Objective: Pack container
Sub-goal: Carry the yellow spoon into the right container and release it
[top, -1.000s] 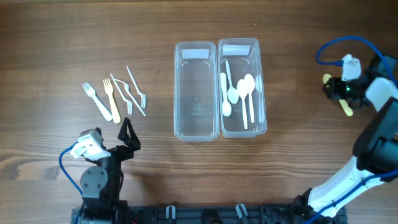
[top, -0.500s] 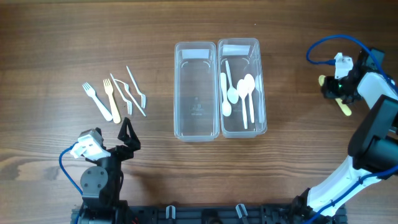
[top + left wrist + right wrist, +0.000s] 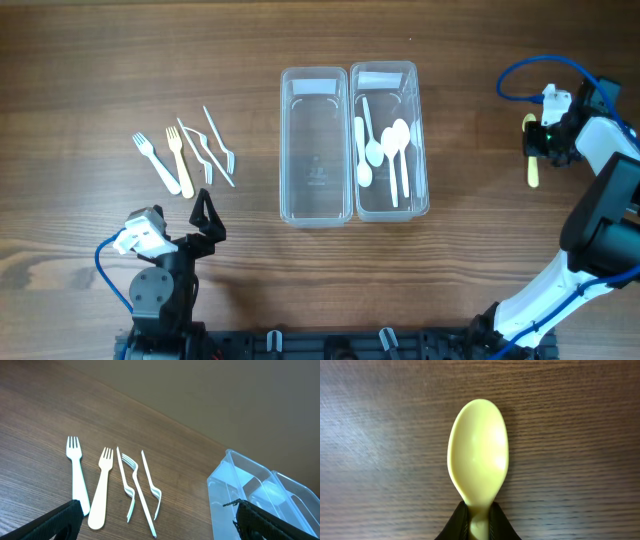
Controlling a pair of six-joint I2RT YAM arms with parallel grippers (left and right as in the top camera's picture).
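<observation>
**Right arm gripping a yellow spoon beside two clear containers**

Overhead and wrist views of a wooden worktop (image 3: 100, 60). At the centre, two clear rectangular containers stand side by side with their long walls touching. The left container (image 3: 316, 170) holds nothing. The right container (image 3: 385, 76) holds several white spoons (image 3: 373, 150), laid lengthwise.

At the far right, well apart from the containers, the right pincer (image 3: 478, 524) is closed on the neck of a yellow spoon (image 3: 479, 452). Its dark fingertips press on either side, just below the bowl. The bowl faces the wrist camera, hollow side up, over bare wood. Whether the spoon touches the worktop cannot be told. From overhead it lies roughly parallel to the long sides of the containers.

At the left, well clear of the containers, a group of forks (image 3: 101, 487) lies on the wood: one white and one cream fork lie flat, and three thin white ones rest on their edges just beside them. The left pincer (image 3: 159, 521) sits near the forks with its jaws spread wide and grips nothing. Its two fingertips show at opposite lower corners of the left wrist view.
</observation>
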